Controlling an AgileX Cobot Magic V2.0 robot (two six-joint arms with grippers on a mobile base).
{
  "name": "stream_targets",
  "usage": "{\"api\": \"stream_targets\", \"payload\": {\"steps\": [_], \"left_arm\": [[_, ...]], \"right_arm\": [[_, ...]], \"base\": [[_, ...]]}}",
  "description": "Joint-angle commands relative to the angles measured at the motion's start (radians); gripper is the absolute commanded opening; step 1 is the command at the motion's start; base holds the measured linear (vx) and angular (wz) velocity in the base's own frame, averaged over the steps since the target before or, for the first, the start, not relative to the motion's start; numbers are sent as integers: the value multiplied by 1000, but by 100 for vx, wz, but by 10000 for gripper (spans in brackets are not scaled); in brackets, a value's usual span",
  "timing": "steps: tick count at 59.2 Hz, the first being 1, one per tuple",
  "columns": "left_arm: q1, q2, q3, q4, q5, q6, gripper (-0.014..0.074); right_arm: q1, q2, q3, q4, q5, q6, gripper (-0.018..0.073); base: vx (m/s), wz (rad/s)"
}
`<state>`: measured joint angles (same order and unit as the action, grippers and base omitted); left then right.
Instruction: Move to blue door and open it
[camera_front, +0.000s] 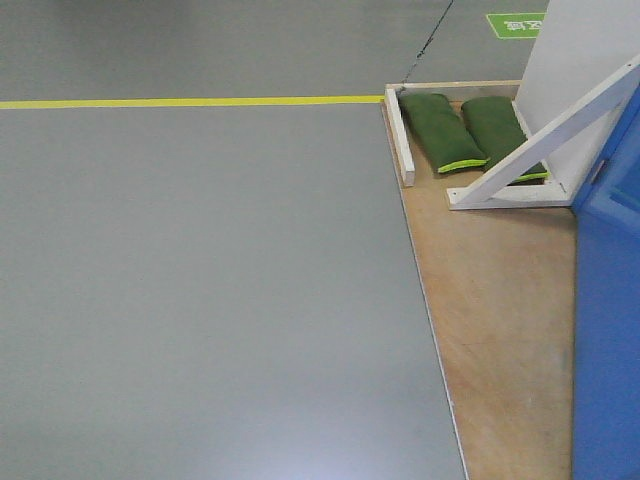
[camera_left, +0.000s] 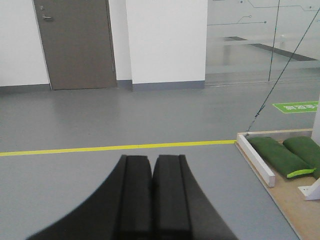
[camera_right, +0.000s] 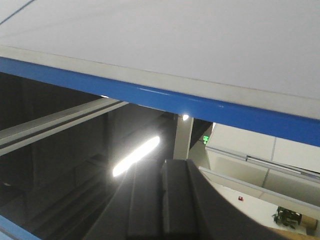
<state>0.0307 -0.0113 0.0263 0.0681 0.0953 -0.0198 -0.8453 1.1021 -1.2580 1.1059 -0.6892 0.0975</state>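
Note:
The blue door (camera_front: 608, 330) shows as a glossy blue panel at the right edge of the front view, standing on a wooden platform (camera_front: 495, 300). A small grey plate (camera_front: 598, 171) sits on its edge; the handle is out of view. My left gripper (camera_left: 151, 165) is shut and empty, pointing over the grey floor, left of the platform. My right gripper (camera_right: 161, 169) is shut and empty, pointing up at the ceiling. A blue band (camera_right: 165, 102) crosses above it; I cannot tell if it belongs to the door.
Two green sandbags (camera_front: 440, 130) lie at the platform's far end behind a white diagonal brace (camera_front: 540, 140) and a white rail (camera_front: 401, 135). A yellow line (camera_front: 190, 101) crosses the grey floor. A grey room door (camera_left: 75, 42) stands in the far wall.

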Motion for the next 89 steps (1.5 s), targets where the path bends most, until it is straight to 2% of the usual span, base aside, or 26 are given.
{"api": "stream_targets", "payload": {"steps": [1, 15, 25, 46, 89], "left_arm": [[0, -14, -26, -2, -84, -7, 73], [0, -14, -26, -2, -84, -7, 73], [0, -14, -26, -2, -84, -7, 73], [0, -14, -26, -2, -84, -7, 73], [0, -14, -26, -2, -84, -7, 73]], "right_arm": [[-5, 35, -73, -49, 32, -6, -1], [-5, 157, -106, -48, 73, -6, -1], [-5, 192, -106, -48, 202, -6, -1], [-5, 195, -106, -48, 414, -8, -1], [-5, 157, -106, -48, 658, -9, -1]], "base": [[0, 0], [0, 0], [0, 0], [0, 0], [0, 0]]}}
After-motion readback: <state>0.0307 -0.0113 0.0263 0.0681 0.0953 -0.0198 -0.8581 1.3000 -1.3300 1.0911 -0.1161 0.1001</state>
